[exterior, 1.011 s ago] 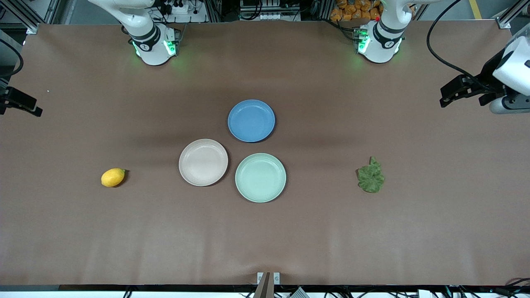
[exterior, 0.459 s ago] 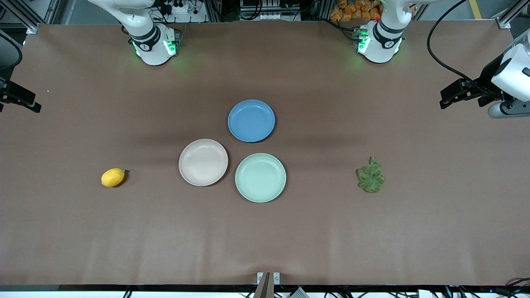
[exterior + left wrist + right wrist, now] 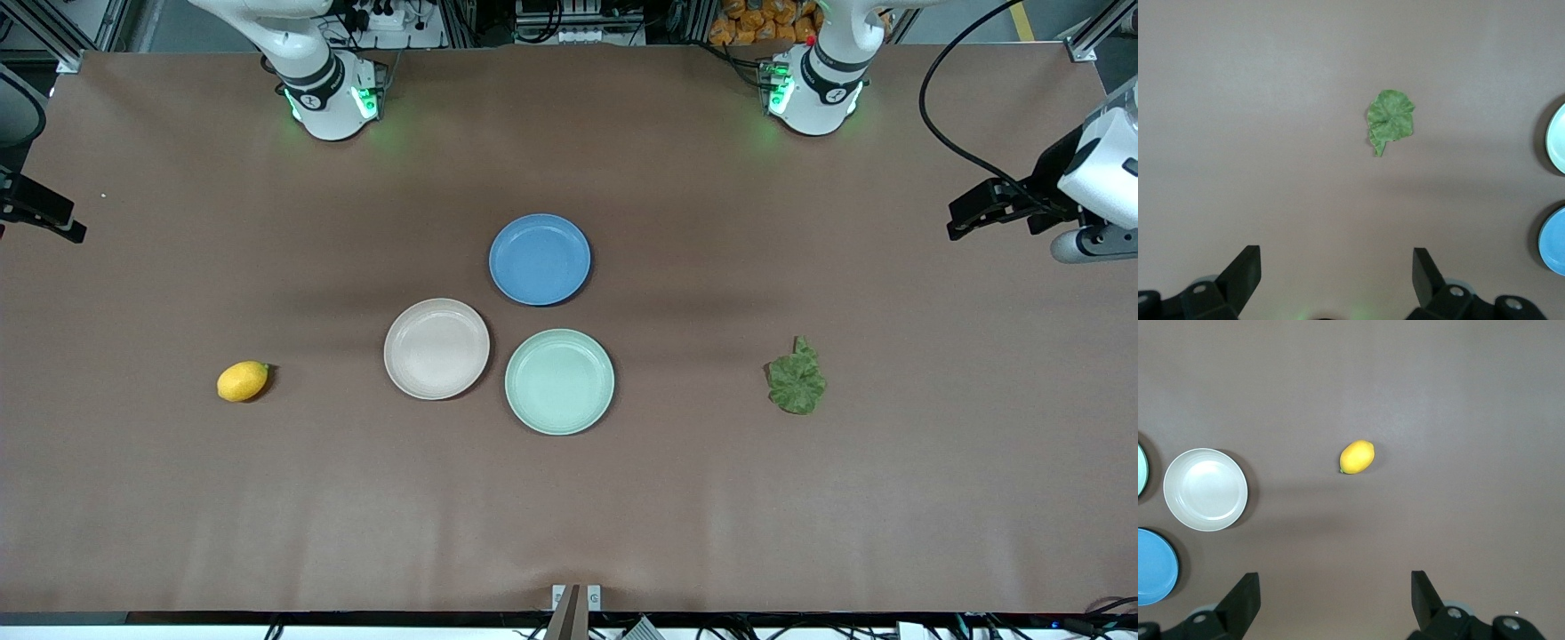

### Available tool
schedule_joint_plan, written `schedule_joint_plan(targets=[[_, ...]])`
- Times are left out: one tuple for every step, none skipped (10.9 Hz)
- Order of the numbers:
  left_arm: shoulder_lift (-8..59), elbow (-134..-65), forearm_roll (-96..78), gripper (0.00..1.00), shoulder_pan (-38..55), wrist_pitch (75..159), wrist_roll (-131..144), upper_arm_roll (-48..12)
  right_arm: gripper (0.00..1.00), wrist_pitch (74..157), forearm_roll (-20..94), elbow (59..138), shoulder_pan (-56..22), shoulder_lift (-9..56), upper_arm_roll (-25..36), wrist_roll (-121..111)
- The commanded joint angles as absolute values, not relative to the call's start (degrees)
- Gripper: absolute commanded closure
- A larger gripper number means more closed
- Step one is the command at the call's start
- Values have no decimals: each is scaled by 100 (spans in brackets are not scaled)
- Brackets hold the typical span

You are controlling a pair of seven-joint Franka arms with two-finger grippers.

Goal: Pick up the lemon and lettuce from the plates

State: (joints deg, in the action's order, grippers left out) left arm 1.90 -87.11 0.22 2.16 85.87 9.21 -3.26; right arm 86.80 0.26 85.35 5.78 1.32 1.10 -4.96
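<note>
Now lemon (image 3: pixel 242 381) and lettuce (image 3: pixel 797 384) lie off the plates (image 3: pixel 436 348).

a brown matte table covering (image 3: pixel 569 498) fills nearly the whole front view, faintly creased toward 6 o'clock. along 12 o'clock run aluminium frame struts (image 3: pixel 116 22) and a tangle of cables (image 3: pixel 569 22). at 1 o'clock sits a heap of orange objects (image 3: pixel 765 20). green light glows on the covering near 11 and 1 o'clock.
</note>
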Motion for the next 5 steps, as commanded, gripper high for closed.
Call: schedule_joint_plan(targets=[[105, -8798, -44, 0, 132, 8675, 773, -334, 0, 8596, 18, 8560, 598, 9, 140, -554], [105, -8798, -44, 0, 123, 8718, 773, -334, 0, 8587, 18, 8569, 598, 9, 141, -545], [114, -8798, -44, 0, 123, 8736, 773, -334, 0, 8587, 18, 8569, 589, 9, 141, -545], [123, -8780, -44, 0, 123, 8736, 773, -325, 0, 8587, 18, 8578, 589, 9, 141, -545], [132, -8763, -44, 0, 123, 8736, 782, -334, 0, 8587, 18, 8587, 589, 9, 141, -554]])
